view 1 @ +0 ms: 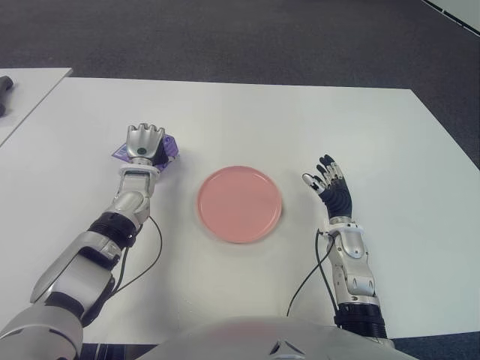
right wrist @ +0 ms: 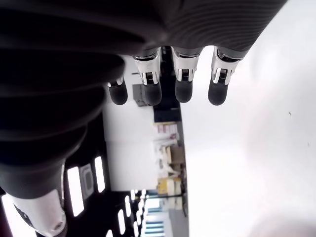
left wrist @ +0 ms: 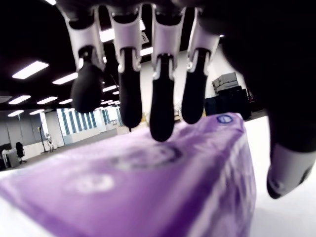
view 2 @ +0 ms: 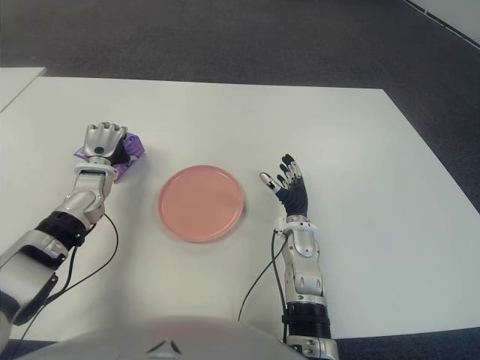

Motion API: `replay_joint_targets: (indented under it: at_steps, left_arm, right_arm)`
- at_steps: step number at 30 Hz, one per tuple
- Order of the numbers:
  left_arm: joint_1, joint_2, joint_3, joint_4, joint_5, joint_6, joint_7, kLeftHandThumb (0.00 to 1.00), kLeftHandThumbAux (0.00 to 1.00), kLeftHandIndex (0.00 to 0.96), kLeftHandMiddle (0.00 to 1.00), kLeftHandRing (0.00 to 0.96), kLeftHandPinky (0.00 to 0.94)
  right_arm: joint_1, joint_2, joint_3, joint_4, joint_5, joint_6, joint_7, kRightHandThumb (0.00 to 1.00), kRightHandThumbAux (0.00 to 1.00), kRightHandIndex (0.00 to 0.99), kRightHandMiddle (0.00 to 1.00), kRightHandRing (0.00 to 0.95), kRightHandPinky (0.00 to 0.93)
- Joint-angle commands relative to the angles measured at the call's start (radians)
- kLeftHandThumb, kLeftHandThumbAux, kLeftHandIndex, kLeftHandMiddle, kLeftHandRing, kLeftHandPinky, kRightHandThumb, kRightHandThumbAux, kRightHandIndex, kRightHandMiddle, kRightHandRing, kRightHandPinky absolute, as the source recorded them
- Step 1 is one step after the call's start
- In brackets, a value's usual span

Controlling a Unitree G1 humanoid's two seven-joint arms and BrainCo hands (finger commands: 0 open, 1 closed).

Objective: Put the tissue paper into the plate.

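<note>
Bright, even light from above.
Soft, small shadows under the pink plate [view 1: 240, 203] and beside both arms on the white table [view 1: 300, 120]. No strong glare in the eye views. Up close in the left wrist view, blurry purple tissue pack [left wrist: 148, 192] and dark fingers [left wrist: 162, 98] against glowing ceiling lamps. In the right wrist view, washed-out white table and dark, fuzzy hand.
</note>
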Motion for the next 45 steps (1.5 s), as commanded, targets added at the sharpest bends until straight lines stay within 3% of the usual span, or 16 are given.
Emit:
replay_joint_targets:
  at_steps: [1, 2, 4, 6, 9, 12, 14, 16, 18, 20, 25, 32, 37, 40, 45]
  left_arm:
    - [0.003, 0.004, 0.003, 0.022, -0.002, -0.029, 0.049, 0.959, 0.649, 0.464, 0.535, 0.413, 0.696]
    - [-0.001, 0.004, 0.003, 0.028, -0.003, -0.035, 0.057, 0.959, 0.649, 0.464, 0.534, 0.413, 0.698]
    - [-0.005, 0.005, 0.004, 0.034, -0.005, -0.049, 0.071, 0.959, 0.649, 0.464, 0.528, 0.419, 0.701]
    - [-0.006, 0.006, 0.005, 0.035, -0.007, -0.059, 0.076, 0.959, 0.648, 0.464, 0.521, 0.424, 0.704]
    - [-0.008, 0.007, 0.007, 0.036, -0.011, -0.067, 0.075, 0.959, 0.648, 0.464, 0.518, 0.427, 0.710]
    - [-0.009, 0.007, 0.010, 0.037, -0.014, -0.078, 0.073, 0.959, 0.648, 0.464, 0.516, 0.429, 0.715]
    - [-0.011, 0.007, 0.010, 0.040, -0.015, -0.085, 0.070, 0.958, 0.647, 0.464, 0.498, 0.443, 0.717]
    - [-0.005, 0.003, 0.007, 0.027, -0.009, -0.073, 0.058, 0.955, 0.649, 0.463, 0.461, 0.475, 0.716]
    - [-0.001, -0.001, 0.006, 0.021, -0.005, -0.062, 0.056, 0.954, 0.651, 0.463, 0.439, 0.498, 0.716]
    - [0.000, -0.002, 0.005, 0.019, -0.004, -0.059, 0.056, 0.953, 0.652, 0.463, 0.427, 0.511, 0.717]
    - [0.003, -0.001, 0.004, 0.012, -0.004, -0.060, 0.045, 0.952, 0.653, 0.462, 0.414, 0.533, 0.718]
    - [0.010, -0.002, -0.002, 0.004, -0.005, -0.059, 0.028, 0.952, 0.653, 0.462, 0.411, 0.539, 0.720]
    - [0.013, -0.007, -0.003, 0.001, -0.004, -0.053, 0.023, 0.952, 0.653, 0.462, 0.412, 0.531, 0.716]
    - [0.015, -0.005, -0.004, -0.003, -0.002, -0.053, 0.022, 0.951, 0.653, 0.462, 0.413, 0.523, 0.714]
    - [0.018, -0.006, -0.010, -0.006, 0.010, -0.048, 0.036, 0.951, 0.653, 0.462, 0.409, 0.537, 0.726]
  right_arm:
    - [0.020, 0.003, -0.021, 0.085, 0.021, -0.061, 0.023, 0.067, 0.771, 0.030, 0.009, 0.000, 0.005]
    - [0.025, 0.004, -0.023, 0.109, 0.021, -0.086, 0.028, 0.062, 0.772, 0.029, 0.008, 0.000, 0.004]
    - [-0.067, 0.008, -0.037, 0.293, 0.010, -0.147, 0.014, 0.048, 0.767, 0.027, 0.004, 0.000, 0.001]
    - [-0.085, 0.010, -0.050, 0.370, 0.016, -0.200, 0.019, 0.043, 0.756, 0.025, 0.002, 0.000, 0.000]
    - [-0.071, 0.013, -0.050, 0.338, 0.020, -0.207, 0.020, 0.039, 0.748, 0.024, 0.000, 0.000, 0.000]
    - [-0.018, 0.021, -0.026, 0.060, 0.026, -0.060, -0.012, 0.041, 0.748, 0.026, 0.000, 0.000, 0.009]
    - [-0.070, 0.038, -0.009, 0.058, 0.001, -0.043, -0.040, 0.048, 0.748, 0.029, 0.006, 0.000, 0.019]
    - [-0.115, -0.002, -0.027, 0.064, 0.015, -0.034, -0.012, 0.056, 0.746, 0.031, 0.015, 0.000, 0.023]
    - [-0.123, -0.045, -0.053, 0.056, 0.041, -0.023, 0.028, 0.061, 0.743, 0.032, 0.020, 0.000, 0.021]
    - [-0.123, -0.056, -0.061, 0.051, 0.049, -0.016, 0.040, 0.063, 0.741, 0.032, 0.022, 0.000, 0.019]
    - [-0.155, -0.046, -0.032, -0.083, 0.013, 0.029, 0.001, 0.060, 0.744, 0.029, 0.025, 0.000, 0.016]
    - [-0.151, -0.047, -0.025, -0.118, 0.011, 0.059, -0.010, 0.055, 0.747, 0.027, 0.025, 0.000, 0.015]
    - [-0.347, -0.106, -0.058, 0.052, 0.003, -0.036, 0.012, 0.065, 0.737, 0.020, 0.019, 0.000, 0.004]
    - [-0.397, -0.108, -0.049, 0.082, -0.014, -0.047, 0.001, 0.070, 0.732, 0.017, 0.016, 0.000, 0.001]
    - [-0.474, -0.082, -0.014, 0.224, -0.056, -0.134, -0.016, 0.041, 0.745, 0.025, 0.024, 0.000, 0.000]
